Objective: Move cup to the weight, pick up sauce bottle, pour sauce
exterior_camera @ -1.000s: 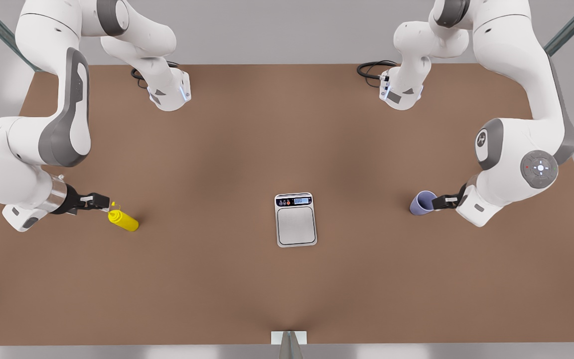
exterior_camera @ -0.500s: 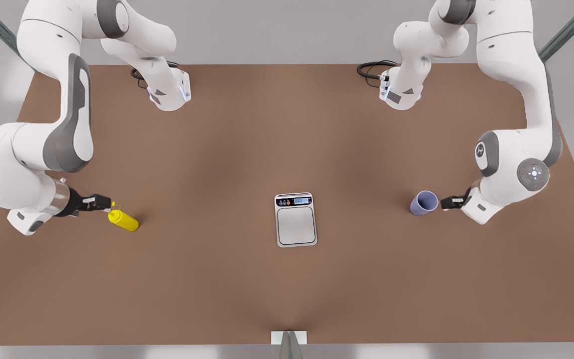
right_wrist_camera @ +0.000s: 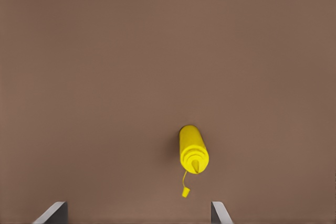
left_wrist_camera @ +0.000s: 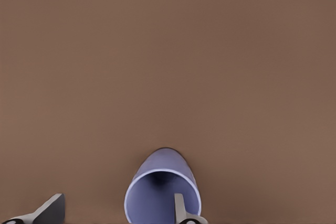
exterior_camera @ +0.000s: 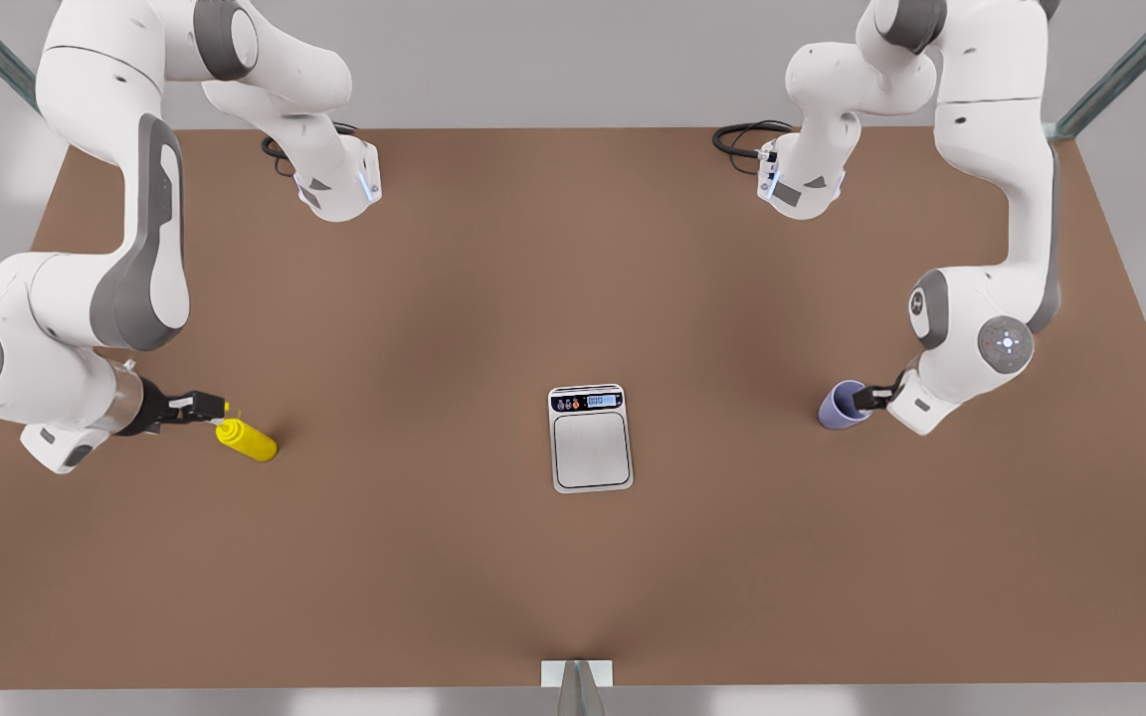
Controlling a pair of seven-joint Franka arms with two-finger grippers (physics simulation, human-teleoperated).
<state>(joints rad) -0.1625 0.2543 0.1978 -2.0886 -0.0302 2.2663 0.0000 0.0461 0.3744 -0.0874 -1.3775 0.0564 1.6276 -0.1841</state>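
- Brown counter [exterior_camera: 434, 557]: weight [exterior_camera: 590, 438] central.
- Left gripper [exterior_camera: 869, 398], open, one finger [left_wrist_camera: 181, 211] inside the cup [exterior_camera: 840, 406].
- Right gripper [exterior_camera: 205, 408], open, above the sauce bottle [exterior_camera: 247, 440].

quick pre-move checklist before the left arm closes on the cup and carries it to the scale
1. Left gripper open: ok, its fingers are spread, one inside the cup, one outside.
2. Fingers straddle the cup wall: ok in the left wrist view.
3. Cup upright: ok, its opening faces up.
4. The weight's plate bare: ok.
5. Table between cup and scale unobstructed: ok.
6. Right gripper open by the sauce bottle, apart from it: ok. The bottle stands on the table, not yet picked up.
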